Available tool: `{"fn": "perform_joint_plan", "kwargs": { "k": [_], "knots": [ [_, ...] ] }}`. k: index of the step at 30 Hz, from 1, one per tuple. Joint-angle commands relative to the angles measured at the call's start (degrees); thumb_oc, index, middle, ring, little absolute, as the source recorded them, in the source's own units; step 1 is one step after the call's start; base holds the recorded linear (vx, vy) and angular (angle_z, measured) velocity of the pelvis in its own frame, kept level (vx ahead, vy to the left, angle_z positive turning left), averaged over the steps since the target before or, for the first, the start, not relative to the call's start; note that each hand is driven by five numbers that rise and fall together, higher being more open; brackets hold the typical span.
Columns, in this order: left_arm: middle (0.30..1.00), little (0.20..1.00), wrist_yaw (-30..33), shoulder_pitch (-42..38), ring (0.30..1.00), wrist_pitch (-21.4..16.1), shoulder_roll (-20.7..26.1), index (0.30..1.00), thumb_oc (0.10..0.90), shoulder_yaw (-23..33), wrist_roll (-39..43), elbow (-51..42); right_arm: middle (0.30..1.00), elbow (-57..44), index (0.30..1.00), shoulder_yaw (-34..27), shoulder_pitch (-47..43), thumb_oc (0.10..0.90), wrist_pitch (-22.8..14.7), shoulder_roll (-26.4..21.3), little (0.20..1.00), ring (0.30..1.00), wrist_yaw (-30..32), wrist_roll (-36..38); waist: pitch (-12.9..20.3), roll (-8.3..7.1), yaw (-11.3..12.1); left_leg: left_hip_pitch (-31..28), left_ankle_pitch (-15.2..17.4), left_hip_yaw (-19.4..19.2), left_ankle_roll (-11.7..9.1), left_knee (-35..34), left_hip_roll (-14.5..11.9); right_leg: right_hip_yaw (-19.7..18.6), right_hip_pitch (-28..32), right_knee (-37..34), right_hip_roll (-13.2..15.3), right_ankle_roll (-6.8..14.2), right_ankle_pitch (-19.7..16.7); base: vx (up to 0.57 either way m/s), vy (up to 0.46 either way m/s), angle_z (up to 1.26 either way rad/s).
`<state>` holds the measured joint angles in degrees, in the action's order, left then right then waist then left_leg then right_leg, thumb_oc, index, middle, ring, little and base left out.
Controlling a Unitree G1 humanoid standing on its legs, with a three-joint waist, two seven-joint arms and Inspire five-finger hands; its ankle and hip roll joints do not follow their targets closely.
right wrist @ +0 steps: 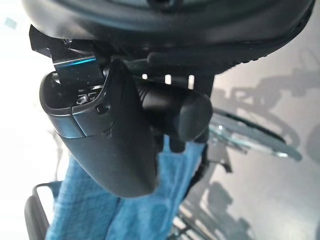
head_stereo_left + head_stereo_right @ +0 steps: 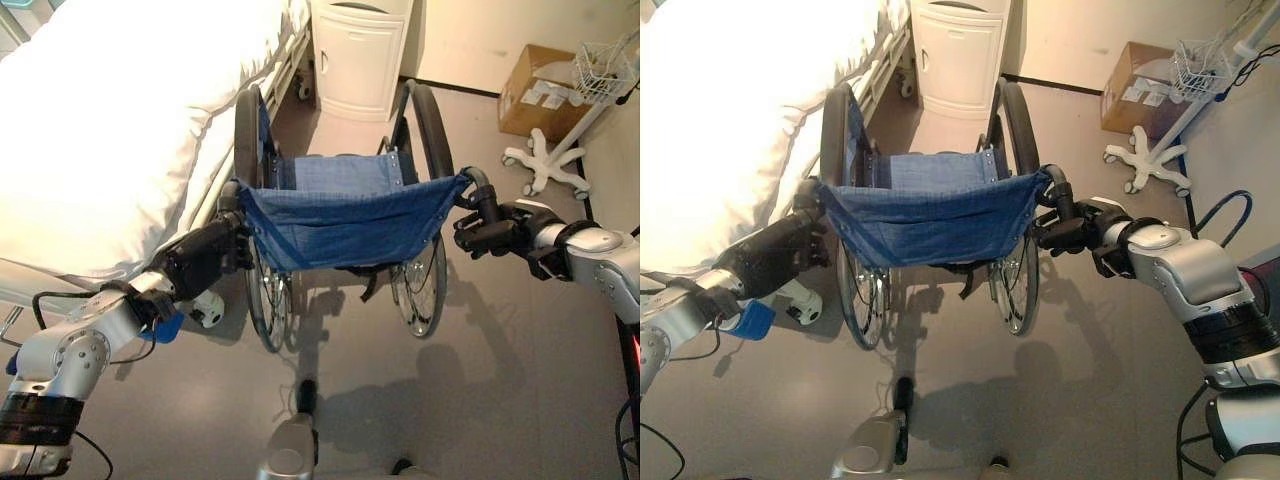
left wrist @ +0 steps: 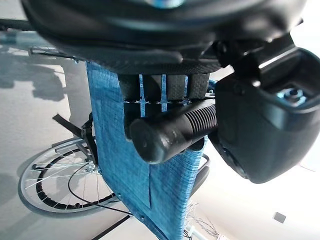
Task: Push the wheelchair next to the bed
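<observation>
A wheelchair (image 2: 340, 215) with a blue fabric back and seat and black wheels stands on the grey floor, its left wheel close beside the bed (image 2: 110, 120) with white bedding. My left hand (image 2: 205, 255) is shut on the wheelchair's left push handle (image 3: 170, 132), fingers curled round the ribbed black grip. On the other side, my right hand (image 2: 495, 232) is curled round the right push handle (image 1: 172, 107).
A white bedside cabinet (image 2: 358, 55) stands just ahead of the wheelchair. A cardboard box (image 2: 540, 90) and a white wheeled stand with a wire basket (image 2: 560, 150) are at the far right. Open grey floor lies right of the wheelchair.
</observation>
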<state>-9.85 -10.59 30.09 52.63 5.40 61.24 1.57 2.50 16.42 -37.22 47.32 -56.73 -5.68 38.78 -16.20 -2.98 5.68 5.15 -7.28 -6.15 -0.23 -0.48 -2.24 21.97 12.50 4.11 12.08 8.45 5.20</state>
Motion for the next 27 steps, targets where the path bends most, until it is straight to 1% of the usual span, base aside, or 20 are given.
{"fn": "perform_joint_plan", "kwargs": {
  "k": [1, 3, 4, 6, 7, 8, 9, 12, 13, 16, 22, 23, 24, 25, 26, 27],
  "knots": [
    [0.300, 0.300, -1.64, -7.66, 0.300, -8.64, 6.81, 0.300, 0.400, 6.00, 1.48, 2.31, 0.300, -10.51, 0.300, 2.14, -4.51, 0.400, -9.21, 2.83, 0.300, 0.300, -3.75, 3.26, 9.09, 1.81, 4.87, -9.03, 4.39, -1.37, -2.31, -3.13, 0.08, 1.36, -8.50, 15.67, 0.33, 2.42, -4.66, 0.03, 0.145, -0.07],
    [0.300, 0.300, -0.59, -8.39, 0.300, -8.91, 7.20, 0.300, 0.400, 5.66, 1.75, 2.92, 0.300, -10.82, 0.300, 2.32, -4.42, 0.400, -9.53, 3.58, 0.300, 0.300, -4.23, 2.55, 8.92, 1.93, 4.61, -9.94, 4.76, -2.60, -2.38, -3.78, 0.13, 2.28, -8.86, 13.85, 0.76, 2.33, -4.93, 0.01, 0.068, -0.40],
    [0.300, 0.300, -0.27, -8.53, 0.300, -9.11, 7.45, 0.300, 0.400, 5.50, 2.11, 3.05, 0.300, -10.98, 0.300, 2.39, -4.36, 0.400, -9.61, 3.71, 0.300, 0.300, -4.30, 2.28, 8.86, 1.94, 4.47, -10.14, 4.94, -2.82, -2.47, -3.80, 0.11, 2.23, -9.05, 12.28, 0.42, 2.20, -4.96, -0.01, 0.013, -0.44],
    [0.300, 0.300, 0.82, -8.93, 0.300, -9.64, 7.94, 0.300, 0.400, 4.70, 3.37, 2.82, 0.300, -11.40, 0.300, 2.49, -4.04, 0.400, -9.65, 3.59, 0.300, 0.300, -3.94, 2.09, 8.79, 1.87, 3.82, -10.30, 5.41, -2.67, -2.60, -3.63, 0.27, 1.28, -9.89, 6.95, -0.95, 1.81, -4.84, 0.00, -0.010, -0.27],
    [0.300, 0.300, 1.08, -8.98, 0.300, -9.67, 8.05, 0.300, 0.400, 4.56, 3.71, 2.61, 0.300, -11.45, 0.300, 2.38, -3.88, 0.400, -9.65, 3.47, 0.300, 0.300, -3.84, 2.13, 8.80, 1.76, 3.77, -10.25, 5.56, -2.63, -2.54, -3.54, 0.41, 1.19, -10.02, 5.85, -0.98, 1.78, -5.05, -0.01, -0.040, 0.08],
    [0.300, 0.300, 1.39, -9.05, 0.300, -9.54, 7.56, 0.300, 0.400, 4.59, 3.45, 2.16, 0.300, -10.88, 0.300, 2.25, -3.82, 0.400, -9.91, 3.86, 0.300, 0.300, -3.92, 1.92, 8.84, 1.36, 3.96, -10.12, 5.81, -2.76, -2.26, -3.51, 0.65, 1.27, -10.04, 4.58, -0.66, 1.91, -6.15, -0.03, -0.078, 0.23],
    [0.300, 0.300, 1.38, -8.93, 0.300, -9.26, 6.97, 0.300, 0.400, 4.45, 2.55, 1.60, 0.300, -10.12, 0.300, 2.69, -4.17, 0.400, -10.30, 4.37, 0.300, 0.300, -3.78, 1.71, 8.97, 1.01, 4.01, -10.10, 5.87, -2.60, -2.19, -3.89, 0.68, 0.68, -9.70, 2.94, -1.36, 2.01, -6.26, -0.03, -0.087, 0.23],
    [0.300, 0.300, 1.66, -8.39, 0.300, -8.64, 6.37, 0.300, 0.400, 4.01, 1.02, -0.01, 0.300, -9.03, 0.300, 3.62, -5.96, 0.400, -9.94, 3.52, 0.300, 0.300, -2.98, 3.69, 9.65, 0.10, 4.70, -10.06, 5.84, -2.30, -2.27, -4.52, 0.99, 1.41, -8.71, 0.72, -1.63, 2.50, -7.33, -0.02, -0.077, 0.11],
    [0.300, 0.300, 1.69, -8.28, 0.300, -8.75, 6.33, 0.300, 0.400, 3.98, 1.09, -0.02, 0.300, -8.85, 0.300, 3.75, -6.22, 0.400, -9.87, 3.48, 0.300, 0.300, -2.89, 3.98, 9.79, 0.01, 4.72, -10.05, 5.98, -2.21, -2.29, -4.52, 1.01, 1.41, -8.58, 0.34, -1.70, 2.56, -7.44, -0.02, -0.067, 0.14],
    [0.300, 0.300, 2.34, -8.41, 0.300, -9.50, 6.00, 0.300, 0.400, 3.33, 1.41, -0.24, 0.300, -8.47, 0.300, 4.08, -6.12, 0.400, -9.96, 4.12, 0.300, 0.300, -2.65, 3.18, 10.24, 0.06, 4.51, -9.87, 6.06, -1.88, -2.33, -4.52, 0.95, 1.03, -8.21, -1.11, -2.28, 2.41, -7.33, -0.03, -0.059, 0.06],
    [0.300, 0.300, 3.35, -6.74, 0.300, -9.02, 5.33, 0.300, 0.400, 4.61, 0.52, -2.28, 0.300, -8.97, 0.300, 2.63, -4.62, 0.400, -9.68, 4.07, 0.300, 0.300, -2.09, 2.52, 10.95, -0.11, 4.70, -10.00, 6.34, -1.80, -2.28, -4.52, 1.18, 1.17, -7.87, -1.98, -2.51, 2.47, -7.52, -0.01, -0.036, 0.04],
    [0.331, 0.331, 3.50, -6.75, 0.331, -9.20, 5.15, 0.331, 0.420, 4.57, 0.43, -2.05, 0.422, -8.92, 0.422, 2.69, -4.74, 0.482, -9.40, 4.26, 0.422, 0.422, -1.90, 2.48, 11.03, -0.13, 4.62, -10.08, 6.40, -1.87, -2.27, -4.52, 1.20, 1.10, -7.90, -1.97, -2.54, 2.45, -7.51, 0.00, 0.000, 0.00],
    [0.446, 0.446, 3.46, -6.69, 0.446, -9.30, 5.05, 0.446, 0.497, 4.70, 0.29, -1.92, 0.578, -8.86, 0.578, 2.67, -4.76, 0.585, -9.20, 4.33, 0.578, 0.578, -1.95, 2.25, 11.05, -0.14, 4.59, -10.18, 6.44, -1.99, -2.26, -4.52, 1.20, 1.05, -7.86, -2.00, -2.59, 2.42, -7.47, 0.00, 0.000, 0.00],
    [0.491, 0.491, 3.43, -6.65, 0.491, -9.31, 5.04, 0.491, 0.527, 4.78, 0.22, -1.90, 0.634, -8.83, 0.634, 2.65, -4.76, 0.623, -9.17, 4.34, 0.634, 0.634, -2.01, 2.18, 11.04, -0.14, 4.59, -10.22, 6.45, -2.02, -2.26, -4.52, 1.20, 1.04, -7.83, -2.01, -2.61, 2.41, -7.46, 0.00, 0.000, 0.00],
    [0.761, 0.761, 3.47, -6.42, 0.761, -8.94, 5.12, 0.761, 0.707, 5.28, 0.25, -1.97, 0.900, -8.86, 0.900, 2.67, -4.75, 0.800, -8.98, 4.19, 0.900, 0.900, -1.90, 2.23, 11.22, -0.10, 4.60, -10.40, 6.47, -2.22, -2.35, -4.52, 1.14, 1.09, -7.63, -2.16, -2.68, 2.33, -7.34, 0.00, 0.000, 0.00],
    [0.900, 0.900, 3.32, -6.20, 0.900, -8.85, 5.16, 0.900, 0.800, 5.57, 0.16, -2.08, 0.900, -8.82, 0.900, 2.53, -4.64, 0.800, -8.95, 4.12, 0.900, 0.900, -1.85, 2.17, 11.28, -0.07, 4.59, -10.46, 6.49, -2.25, -2.36, -4.52, 1.14, 1.08, -7.53, -2.29, -2.74, 2.28, -7.31, 0.00, 0.000, 0.00]
  ]
}}
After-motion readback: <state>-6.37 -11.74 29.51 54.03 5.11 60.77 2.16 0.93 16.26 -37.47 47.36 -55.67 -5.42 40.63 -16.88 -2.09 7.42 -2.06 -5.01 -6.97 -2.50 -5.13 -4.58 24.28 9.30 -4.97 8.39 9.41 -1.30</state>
